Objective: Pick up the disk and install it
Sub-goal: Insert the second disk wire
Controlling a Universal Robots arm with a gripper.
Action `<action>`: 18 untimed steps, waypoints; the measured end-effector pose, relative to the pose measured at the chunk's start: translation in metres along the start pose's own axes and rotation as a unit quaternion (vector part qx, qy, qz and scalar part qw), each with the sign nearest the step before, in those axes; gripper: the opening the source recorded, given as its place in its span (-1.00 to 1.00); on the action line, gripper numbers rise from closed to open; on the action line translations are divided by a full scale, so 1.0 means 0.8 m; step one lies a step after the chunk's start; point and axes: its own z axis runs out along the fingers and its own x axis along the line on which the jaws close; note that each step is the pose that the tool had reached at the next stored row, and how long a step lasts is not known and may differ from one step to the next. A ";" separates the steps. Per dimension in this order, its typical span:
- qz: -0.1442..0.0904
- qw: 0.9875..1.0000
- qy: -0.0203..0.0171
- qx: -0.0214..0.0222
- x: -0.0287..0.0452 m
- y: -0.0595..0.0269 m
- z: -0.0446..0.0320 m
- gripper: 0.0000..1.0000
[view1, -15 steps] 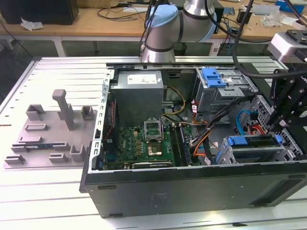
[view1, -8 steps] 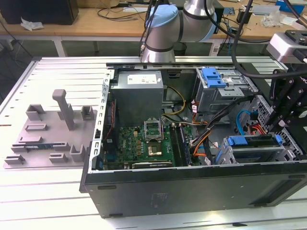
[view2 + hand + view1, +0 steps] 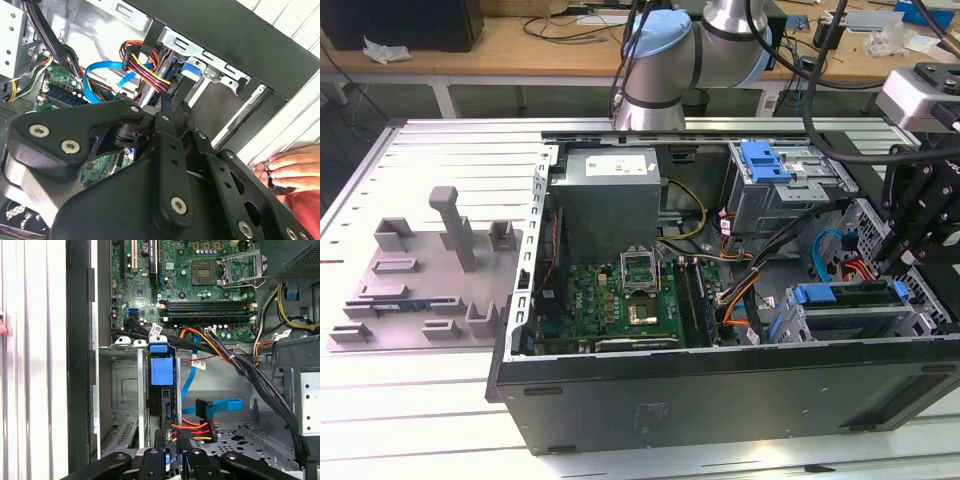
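The disk (image 3: 161, 390) stands on edge in a slot of the metal drive cage (image 3: 122, 385) at the front corner of the open computer case (image 3: 720, 385), its blue plastic frame and tab facing up out of the cage; in the exterior view its blue-edged top (image 3: 845, 293) lies along the cage near that view's right. The gripper (image 3: 171, 452) sits directly at the disk's rear end, its black fingers (image 3: 159, 442) close together on either side of the black plug on the red, yellow and orange power wires (image 3: 195, 427) plugged in there. In the second wrist view the gripper's black linkage (image 3: 167, 150) reaches down to the same blue tab (image 3: 189, 69) under the case's dark rim. A blue data cable (image 3: 220, 407) loops just beside the cage. Beyond it lies the green motherboard (image 3: 200, 285). A person's hand (image 3: 290, 167) is over the white table beside the case.
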 end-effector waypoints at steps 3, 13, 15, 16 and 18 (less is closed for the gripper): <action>0.000 1.000 0.001 0.000 -0.0042 -0.004 -0.0002 -0.52; 0.001 1.000 0.021 0.000 -0.0344 -0.009 -0.0007 -0.38; 0.001 1.000 0.027 0.001 -0.0398 -0.009 -0.0009 -0.25; 0.001 1.000 0.029 0.001 -0.0414 -0.009 -0.0009 -0.25; 0.002 0.999 0.053 -0.004 -0.0522 -0.009 -0.0017 -0.25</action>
